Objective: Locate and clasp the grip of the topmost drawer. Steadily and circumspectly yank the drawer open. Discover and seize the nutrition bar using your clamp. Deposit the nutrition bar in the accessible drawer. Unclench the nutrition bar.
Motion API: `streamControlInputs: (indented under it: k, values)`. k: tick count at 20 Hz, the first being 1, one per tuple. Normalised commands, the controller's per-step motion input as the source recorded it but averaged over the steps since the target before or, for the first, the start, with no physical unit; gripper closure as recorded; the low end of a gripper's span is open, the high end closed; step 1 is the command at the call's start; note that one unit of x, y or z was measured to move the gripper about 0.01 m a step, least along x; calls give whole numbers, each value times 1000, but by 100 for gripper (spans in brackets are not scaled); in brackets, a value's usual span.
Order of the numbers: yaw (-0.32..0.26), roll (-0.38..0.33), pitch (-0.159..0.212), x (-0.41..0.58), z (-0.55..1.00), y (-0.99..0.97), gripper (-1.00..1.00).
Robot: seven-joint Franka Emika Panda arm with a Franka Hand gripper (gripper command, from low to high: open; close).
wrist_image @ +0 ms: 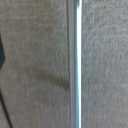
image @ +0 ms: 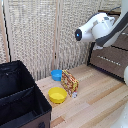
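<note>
The arm (image: 100, 27) reaches toward the dresser (image: 112, 57), presumably for the drawer handle (clamp open, empty); the bar (image: 69, 82) waits upright between bowls.

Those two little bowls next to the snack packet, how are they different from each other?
The yellow bowl looks larger than the blue bowl. In the exterior view the yellow bowl sits nearer the camera, by the big black fabric box, while the blue bowl sits farther back toward the woven screen. The nutrition bar stands beside both. Both bowls are round, upright, and rest on the wooden tabletop.
</note>
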Motion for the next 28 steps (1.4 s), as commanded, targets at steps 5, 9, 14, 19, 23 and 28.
streamControlInputs:
  k: [5,9,14,19,23,28]
  values:
    - [105,-20,66,82,0,-431,100]
    - [7,5,3,0,0,-231,100]
    - [-30,31,5,20,0,-204,100]
    - [-63,22,42,67,178,-3,100]
    - [-39,12,74,179,352,6,100]
    - [-73,50,81,189,277,407,-100]
